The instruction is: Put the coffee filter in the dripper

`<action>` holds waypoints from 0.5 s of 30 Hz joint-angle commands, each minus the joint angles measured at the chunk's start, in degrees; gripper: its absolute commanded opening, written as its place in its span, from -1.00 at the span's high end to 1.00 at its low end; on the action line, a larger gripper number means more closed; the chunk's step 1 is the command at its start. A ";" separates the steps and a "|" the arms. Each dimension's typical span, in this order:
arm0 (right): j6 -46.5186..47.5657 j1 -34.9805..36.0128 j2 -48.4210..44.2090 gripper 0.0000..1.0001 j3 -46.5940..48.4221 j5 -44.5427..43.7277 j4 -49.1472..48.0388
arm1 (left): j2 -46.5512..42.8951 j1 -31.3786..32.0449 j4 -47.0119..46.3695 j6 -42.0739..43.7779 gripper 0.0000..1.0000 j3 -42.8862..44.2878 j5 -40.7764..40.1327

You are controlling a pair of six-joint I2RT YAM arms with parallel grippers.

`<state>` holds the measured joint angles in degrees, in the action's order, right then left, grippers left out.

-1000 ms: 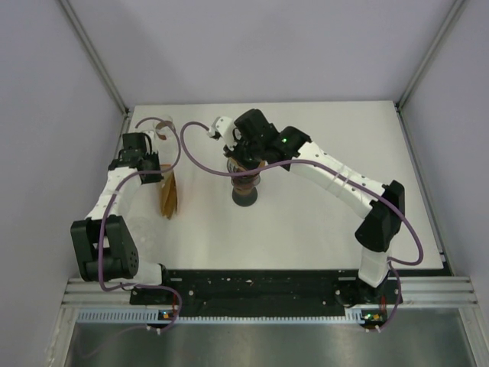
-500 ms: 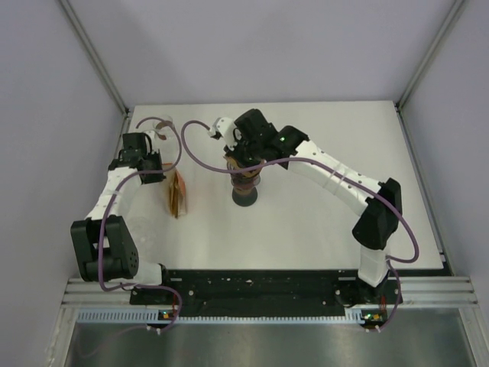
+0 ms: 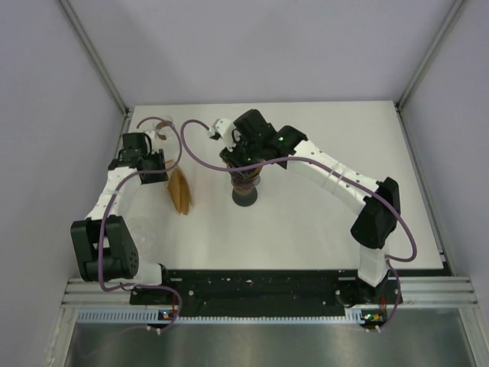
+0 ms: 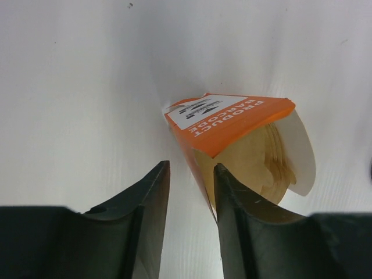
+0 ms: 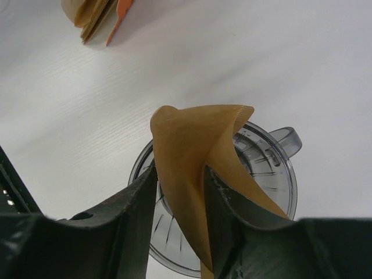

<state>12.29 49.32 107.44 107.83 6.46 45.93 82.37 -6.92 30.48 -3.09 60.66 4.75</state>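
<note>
A tan paper coffee filter (image 5: 192, 151) stands folded between the fingers of my right gripper (image 5: 180, 174), its lower end inside the clear plastic dripper (image 5: 273, 168). Those jaws stand apart and the filter bulges loosely in the gap, so the gripper is open. In the top view the right gripper (image 3: 244, 164) hovers over the dripper (image 3: 245, 187) at mid-table. My left gripper (image 4: 192, 168) is open around the side wall of an orange box of filters (image 4: 232, 119), with its right finger inside the box. The top view shows that box (image 3: 181, 191) upright at the left gripper (image 3: 157, 170).
The orange box (image 5: 96, 14) shows at the upper left of the right wrist view, far from the dripper. A clear glass object (image 3: 157, 126) sits in the far left corner of the white table (image 3: 321, 229). Grey walls close in the sides and back.
Both grippers have opened. The orange box is no longer gripped, but its side wall is still between the left gripper's jaws. The filter stays upright in the dripper as the right jaws part.
</note>
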 commanded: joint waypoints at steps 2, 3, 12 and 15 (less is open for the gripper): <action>-0.61 -0.19 -2.58 0.09 4.05 2.51 -0.32 | -2.03 -0.20 0.63 0.45 0.05 3.23 1.13; -0.69 -0.28 -2.85 0.03 4.14 2.68 -0.32 | -2.12 -0.20 1.16 0.37 0.00 3.58 1.22; -0.43 -0.28 -4.26 -0.29 5.37 2.95 -0.14 | -2.56 -0.29 2.39 0.90 -0.20 4.46 1.84; -0.43 -0.28 -3.90 -0.31 5.81 2.51 0.47 | -2.48 -0.29 2.92 0.90 -0.21 4.99 2.19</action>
<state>11.92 49.32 106.59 110.04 8.84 46.35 81.65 -7.01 32.77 -2.81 62.92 5.63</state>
